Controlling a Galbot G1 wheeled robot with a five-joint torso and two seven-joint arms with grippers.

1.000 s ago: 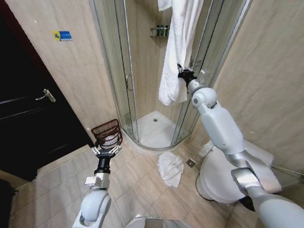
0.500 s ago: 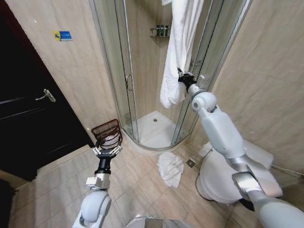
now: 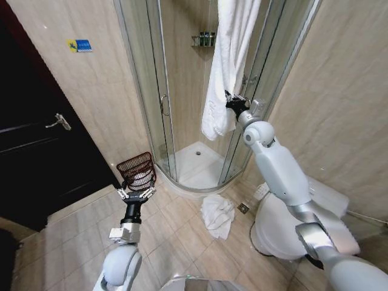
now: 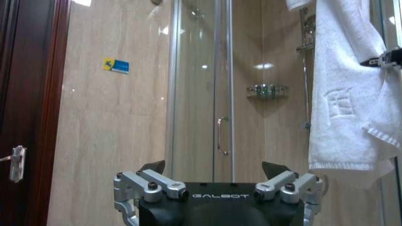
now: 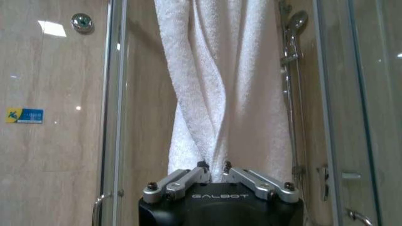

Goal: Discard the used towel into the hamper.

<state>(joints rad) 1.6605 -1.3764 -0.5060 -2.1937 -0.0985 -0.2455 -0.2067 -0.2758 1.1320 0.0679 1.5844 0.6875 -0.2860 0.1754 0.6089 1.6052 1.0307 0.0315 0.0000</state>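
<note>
A long white towel [image 3: 229, 60] hangs over the top of the shower's glass enclosure. My right gripper [image 3: 229, 100] is raised to it and shut on a fold at mid-height; the right wrist view shows the towel [image 5: 220, 80] bunched between the closed fingers of the right gripper [image 5: 213, 165]. The hamper [image 3: 137, 168], a small reddish-brown wire basket, stands on the floor by the shower's left corner. My left gripper [image 3: 136, 193] hovers low just in front of it, open and holding nothing. In the left wrist view, the left gripper [image 4: 213, 167] points toward the shower and towel [image 4: 342, 103].
A second white towel [image 3: 217, 215] lies crumpled on the tiled floor before the shower tray. A white toilet [image 3: 285, 224] sits at the right under my right arm. A dark wooden door [image 3: 36, 151] is at the left. Glass shower panels [image 3: 142, 91] stand behind the hamper.
My right gripper, still pinching the hanging towel, has shifted slightly down, and the towel's lower end has swung with it. The left arm has not moved.
</note>
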